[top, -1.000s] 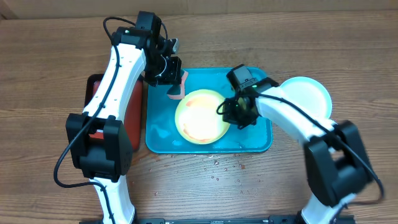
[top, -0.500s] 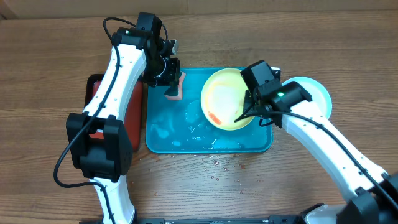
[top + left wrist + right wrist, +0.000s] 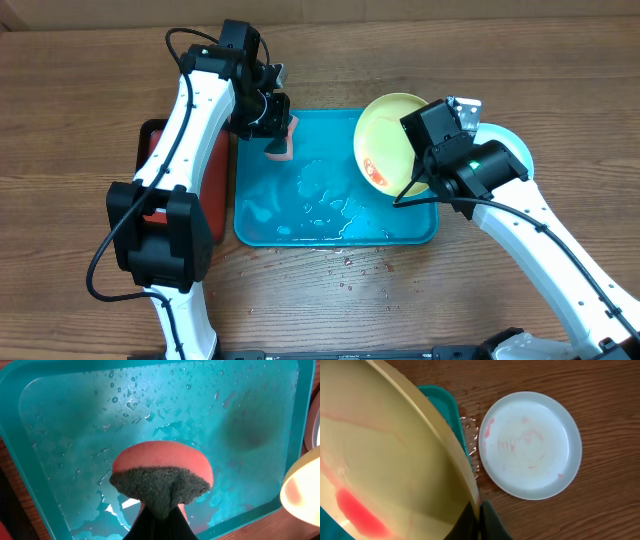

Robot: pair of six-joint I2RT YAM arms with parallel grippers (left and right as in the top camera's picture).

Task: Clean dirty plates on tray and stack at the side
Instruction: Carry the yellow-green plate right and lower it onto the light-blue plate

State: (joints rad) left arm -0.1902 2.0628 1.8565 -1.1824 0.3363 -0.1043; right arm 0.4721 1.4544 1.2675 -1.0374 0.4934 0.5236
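Overhead view of a wooden table with two white robot arms working over a large turquoise tray.

The right gripper is clamped on the rim of a yellow-green plate. The plate is lifted and tilted above the right end of the tray, its face turned toward the left arm. A red smear shows on the lower part of its face. In the right wrist view the two dark fingers pinch the plate's edge at the bottom of the picture, and the plate fills the left half.

A second plate, pale with faint pink smears, lies flat on the table just beside the tray's right edge, below and to the right of the held plate. From overhead the right arm partly covers it.

The left gripper is closed on a pink sponge with a dark scouring pad, held above the tray's upper left corner, well apart from the lifted plate.

The tray floor is wet, with puddles and droplets. A red tray sits against the turquoise tray's left side, mostly under the left arm.
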